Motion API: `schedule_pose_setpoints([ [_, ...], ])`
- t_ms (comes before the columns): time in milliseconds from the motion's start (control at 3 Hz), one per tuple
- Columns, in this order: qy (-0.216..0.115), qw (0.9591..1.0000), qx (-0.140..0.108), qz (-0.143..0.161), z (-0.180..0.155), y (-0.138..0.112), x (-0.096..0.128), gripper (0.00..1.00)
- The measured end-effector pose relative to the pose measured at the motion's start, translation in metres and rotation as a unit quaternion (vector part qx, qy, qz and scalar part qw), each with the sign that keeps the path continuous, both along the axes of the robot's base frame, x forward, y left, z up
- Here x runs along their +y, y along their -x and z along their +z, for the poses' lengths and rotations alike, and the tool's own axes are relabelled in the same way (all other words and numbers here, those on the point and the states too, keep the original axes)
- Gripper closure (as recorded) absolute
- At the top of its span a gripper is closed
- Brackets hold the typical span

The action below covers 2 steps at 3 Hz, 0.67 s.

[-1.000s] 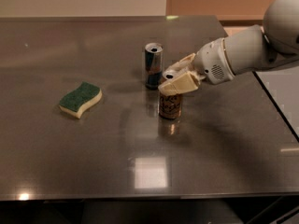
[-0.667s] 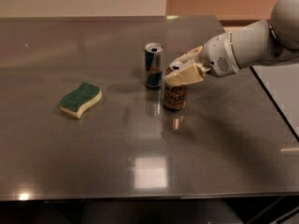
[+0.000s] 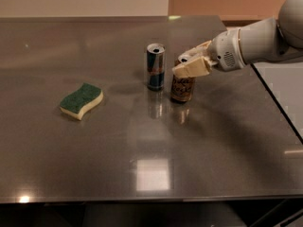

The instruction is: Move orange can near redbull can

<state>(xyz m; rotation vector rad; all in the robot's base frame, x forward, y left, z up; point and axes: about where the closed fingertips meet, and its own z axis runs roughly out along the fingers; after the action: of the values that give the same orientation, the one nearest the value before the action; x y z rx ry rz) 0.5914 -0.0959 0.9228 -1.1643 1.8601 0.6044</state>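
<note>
The orange can [image 3: 182,89] is coppery brown with dark lettering and stands upright on the steel table [image 3: 151,141]. It is just right of the redbull can [image 3: 155,66], with a small gap between them. The redbull can is tall, slim, blue and silver, and also upright. My gripper [image 3: 190,64] comes in from the right on a white arm. Its cream fingers [image 3: 191,69] close around the top of the orange can and hide its rim.
A green and yellow sponge [image 3: 81,100] lies on the left part of the table. The table's right edge [image 3: 279,108] runs diagonally under my arm, with a pale floor beyond. The front edge is near the bottom of the view.
My gripper has carried the orange can a little further back and to the right. The can still stands slightly in front of the redbull can. The redbull can and sponge have not moved.
</note>
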Motion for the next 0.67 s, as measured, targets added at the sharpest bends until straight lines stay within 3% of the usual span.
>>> schedule_pose_setpoints([
  [667,0.002,0.9999,-0.002,-0.01,-0.0065,-0.0136,-0.005,0.59],
])
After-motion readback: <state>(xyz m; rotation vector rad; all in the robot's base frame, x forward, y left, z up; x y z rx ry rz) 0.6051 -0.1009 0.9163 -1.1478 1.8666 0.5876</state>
